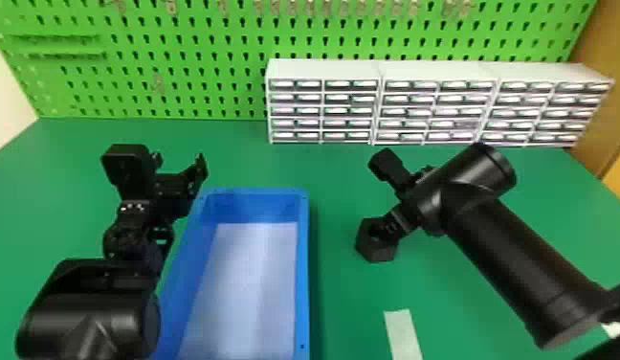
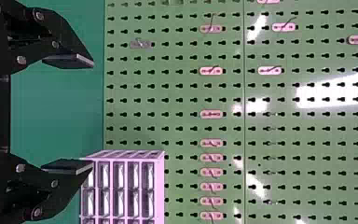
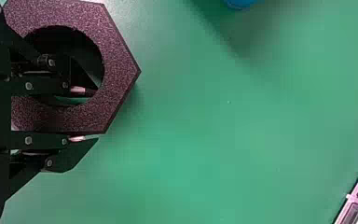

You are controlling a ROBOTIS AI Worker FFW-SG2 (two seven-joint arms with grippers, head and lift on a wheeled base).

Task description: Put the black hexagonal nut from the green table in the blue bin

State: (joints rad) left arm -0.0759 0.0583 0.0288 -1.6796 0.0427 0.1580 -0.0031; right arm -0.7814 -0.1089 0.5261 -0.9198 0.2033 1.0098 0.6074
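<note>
At the right gripper (image 1: 389, 229), the black hexagonal nut (image 1: 375, 253) sits right of the blue bin (image 1: 302, 268) in the head view. In the right wrist view one finger of the right gripper (image 3: 85, 114) is inside the hole of the nut (image 3: 116, 70) and the other lies along its outer side, shut on the wall between them. The left gripper (image 1: 182, 165) is beside the bin's back left corner, fingers apart; in the left wrist view the left gripper (image 2: 92, 114) is open with nothing between its fingers.
White drawer cabinets (image 1: 323, 69) stand at the back right of the green table (image 1: 227, 153), before a green pegboard (image 1: 189, 62). A pale strip (image 1: 403, 335) lies near the table's front, right of the bin. The left arm overlaps the bin's left side.
</note>
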